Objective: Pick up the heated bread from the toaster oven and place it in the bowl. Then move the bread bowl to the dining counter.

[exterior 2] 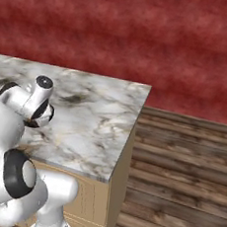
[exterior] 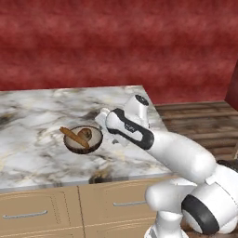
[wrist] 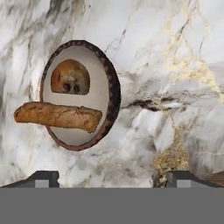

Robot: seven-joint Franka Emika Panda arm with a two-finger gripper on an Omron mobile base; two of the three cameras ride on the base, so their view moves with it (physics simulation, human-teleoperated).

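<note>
Golden-brown bun [wrist: 70, 77] (two dark spots)

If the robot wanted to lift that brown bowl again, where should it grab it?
Probably the bowl's bare rim on the side away from the overhanging baguette, coming down from above: the bowl is wide and shallow, so one finger inside and one outside pinches its thin wall.

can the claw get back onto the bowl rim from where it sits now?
Probably yes. The claw stands open just short of the bowl on the dining counter, nothing between them. The baguette overhangs only the left rim.
</note>
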